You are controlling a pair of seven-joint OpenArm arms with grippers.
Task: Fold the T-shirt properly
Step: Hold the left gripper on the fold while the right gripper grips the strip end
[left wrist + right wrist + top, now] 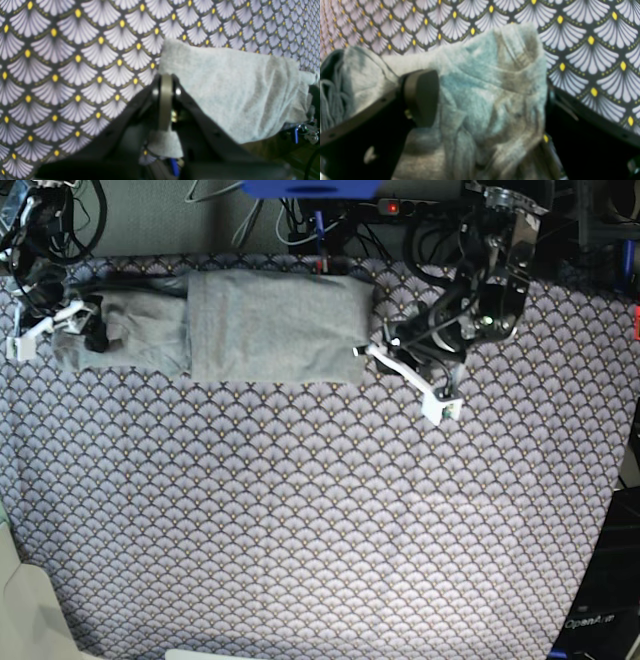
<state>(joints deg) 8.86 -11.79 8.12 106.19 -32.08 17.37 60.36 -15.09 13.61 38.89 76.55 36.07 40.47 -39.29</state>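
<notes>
I've got the left (165,100) gripper pinching one end of the soft light-grey T-shirt (270,327) and the right one open over the other end, probably to stretch it flat for folding.

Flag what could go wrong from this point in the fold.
1. The right gripper is open over a thick, bunched wad of the T-shirt; gripped and carried over like that, the fold would likely land creased.
2. The left gripper pinches only a thin edge, so the fabric might slip out under tension.
3. The shirt lies at the far edge of the patterned cloth, near cables; a lifted end could drop off the back.
</notes>
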